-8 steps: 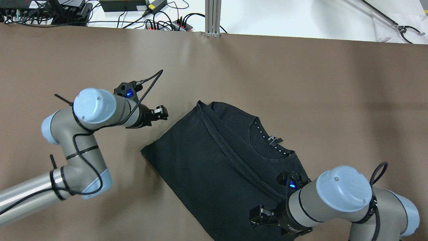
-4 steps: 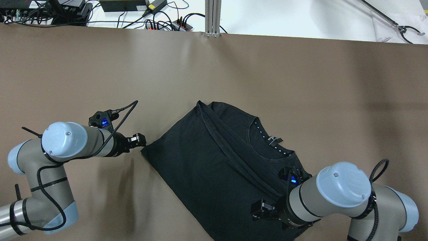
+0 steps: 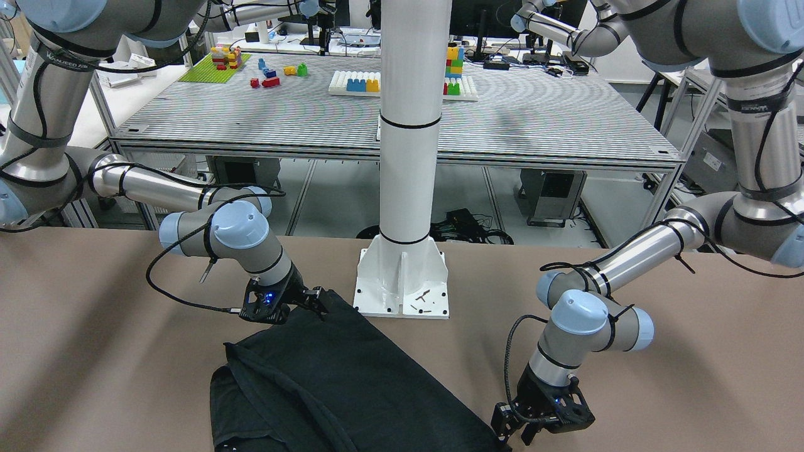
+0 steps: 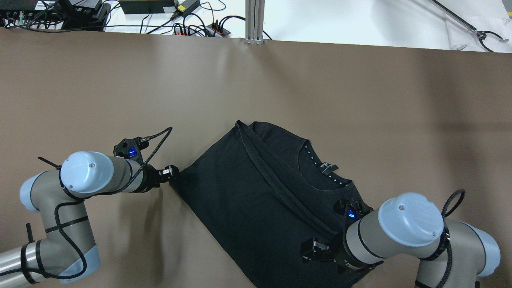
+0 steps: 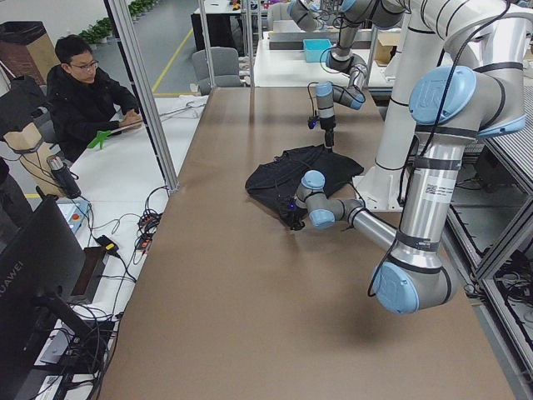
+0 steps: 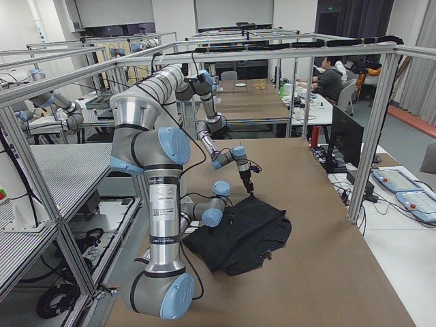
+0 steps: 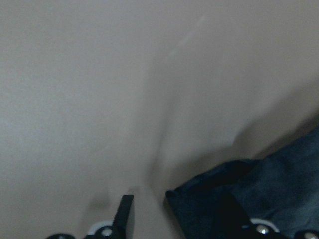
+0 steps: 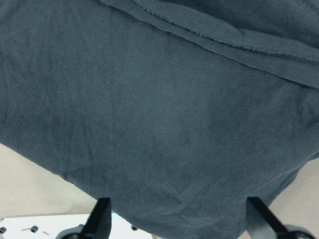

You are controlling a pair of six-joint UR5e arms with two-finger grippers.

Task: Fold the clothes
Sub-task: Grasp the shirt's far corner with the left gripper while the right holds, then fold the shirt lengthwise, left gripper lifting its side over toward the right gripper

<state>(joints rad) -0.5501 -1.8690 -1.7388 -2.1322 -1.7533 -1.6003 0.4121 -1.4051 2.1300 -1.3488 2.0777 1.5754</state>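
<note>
Over the robot's shoulders, you had the black clothes (image 4: 256,200) folded flat on the brown table (image 4: 360,100), centre-near. Your left gripper (image 4: 173,173) touched its left corner; your right gripper (image 4: 307,253) hung over its near right part.

Front-facing view: the cloth lay just beside the white pillar base (image 3: 402,282), with one pincer at each end.

Exterior left and right: both pincers were low at the cloth, too small to judge the jaws.

Left wrist: fingers (image 7: 125,211) stood apart, with the cloth corner between them, not pinched.

Right wrist: fingers (image 8: 102,214) were spread wide over dark fabric that filled the view, holding nothing. Touching or not, you couldn't tell.
</note>
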